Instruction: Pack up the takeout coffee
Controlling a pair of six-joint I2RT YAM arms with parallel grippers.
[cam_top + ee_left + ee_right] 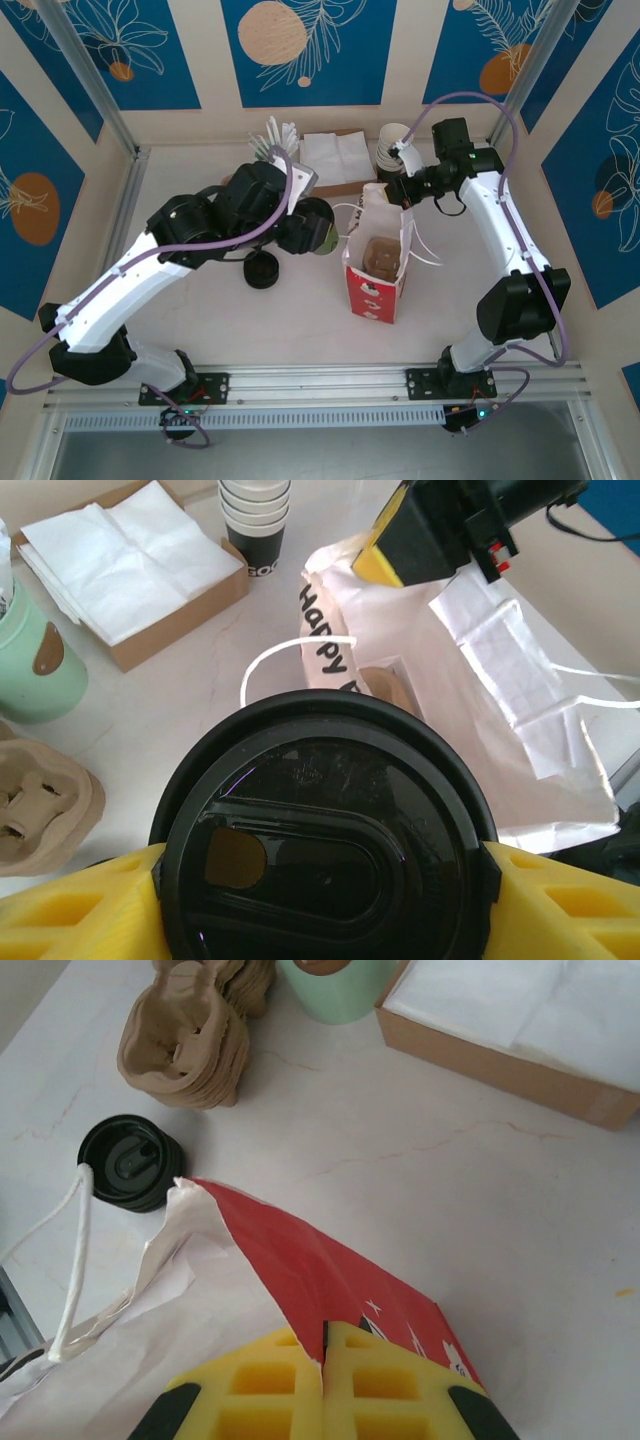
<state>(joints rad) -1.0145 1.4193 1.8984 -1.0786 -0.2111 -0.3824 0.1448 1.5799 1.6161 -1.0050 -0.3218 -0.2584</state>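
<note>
Left fingers point(60, 915) grip the takeout coffee point(325, 830), right fingers point(270, 1390) pinch the red bag point(320, 1270) open; lower it upright, dead centre

The left arm point(130, 275) and right arm point(505, 235) are white shell links joined by bulky black joint housings, and a lilac cable point(262, 232) loops along each from behind the wrist toward the base. Ahead of the wrist cameras, the left gripper point(325, 890) and right gripper point(325, 1385) carry bright yellow fingers point(60, 915) moulded with square pockets, black-edged on the right pair.
</note>
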